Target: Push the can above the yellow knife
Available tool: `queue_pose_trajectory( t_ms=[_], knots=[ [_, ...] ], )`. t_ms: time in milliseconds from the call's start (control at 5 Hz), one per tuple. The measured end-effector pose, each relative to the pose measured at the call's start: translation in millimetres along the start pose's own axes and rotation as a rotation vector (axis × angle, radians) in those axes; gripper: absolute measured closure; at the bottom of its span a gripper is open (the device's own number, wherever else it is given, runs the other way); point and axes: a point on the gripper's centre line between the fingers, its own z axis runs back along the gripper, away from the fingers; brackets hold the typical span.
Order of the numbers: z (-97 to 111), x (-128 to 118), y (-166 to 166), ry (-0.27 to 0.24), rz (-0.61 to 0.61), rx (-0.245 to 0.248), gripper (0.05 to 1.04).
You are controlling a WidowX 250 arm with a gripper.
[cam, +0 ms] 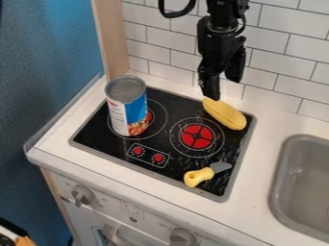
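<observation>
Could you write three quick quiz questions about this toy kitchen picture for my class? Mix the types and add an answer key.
1. True or false: the can stands upright on the cooktop.
2. Fill the gap: the handle of the knife is ____ in colour.
3. Which thing appears nearest the gripper in the picture?
A) the knife
B) the corn
C) the can

Key: 1. True; 2. yellow; 3. B

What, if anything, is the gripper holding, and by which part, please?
Nothing, it seems: the gripper is at the far end of the corn, well away from the can.
</observation>
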Motion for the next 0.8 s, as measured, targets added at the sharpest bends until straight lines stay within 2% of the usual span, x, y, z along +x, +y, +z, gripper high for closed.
queue_pose_trajectory(
  t_ms=[200,400,800],
  knots=[
    [-17.8,-1.4,8.1,0.008,0.001,0.045,0.083],
    [-23.3,2.1,16.6,-0.024,-0.010,0.040,0.083],
    [10.2,27.0,29.6,-0.145,0.024,-0.017,0.083]
  ],
)
